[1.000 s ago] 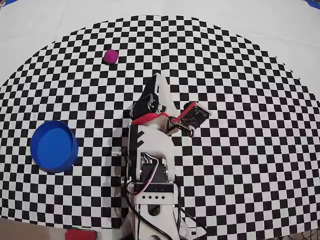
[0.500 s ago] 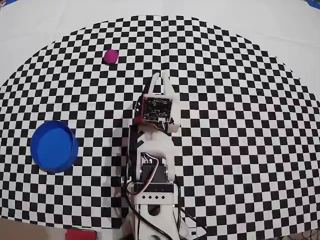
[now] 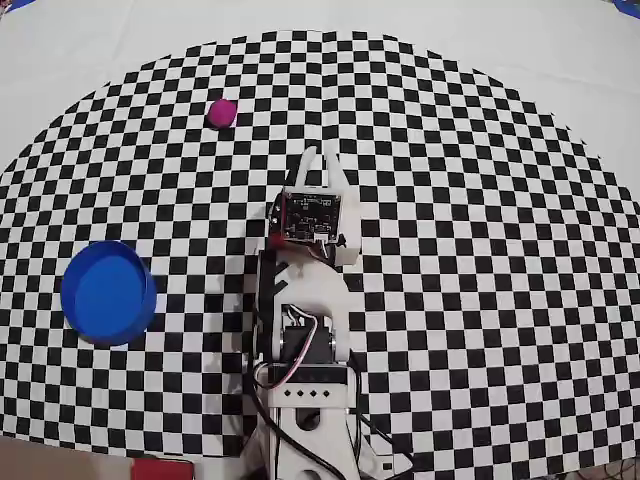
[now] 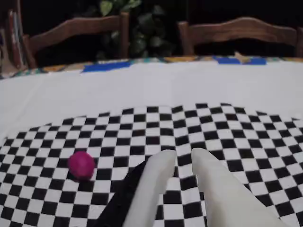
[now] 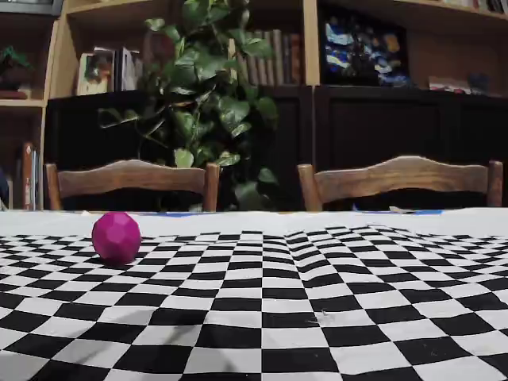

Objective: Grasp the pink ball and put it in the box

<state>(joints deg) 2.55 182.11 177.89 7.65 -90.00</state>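
Note:
The pink ball [image 3: 221,112] lies on the checkered mat in the upper left of the overhead view, up and to the left of my gripper [image 3: 321,155]. In the wrist view the ball [image 4: 81,164] rests on the mat left of my white fingers [image 4: 161,179], well apart from them. My gripper [image 4: 184,153] is open by a narrow gap with only mat showing between the jaws. The box [image 3: 108,292], a round blue tub, stands at the left of the mat, level with the middle of the arm and holding nothing. The fixed view shows the ball [image 5: 116,236] alone at the left.
A white cloth [image 3: 500,40] surrounds the checkered mat [image 3: 480,250]. A flat red rectangle [image 3: 160,468] lies at the bottom edge beside the arm's base [image 3: 305,400]. Two wooden chairs [image 5: 131,178] and a leafy plant [image 5: 214,103] stand beyond the table's far edge.
The wrist has rolled from sideways to level, bringing the camera board on top, and the fingers now point straight up the overhead view. Ball and box have not moved.

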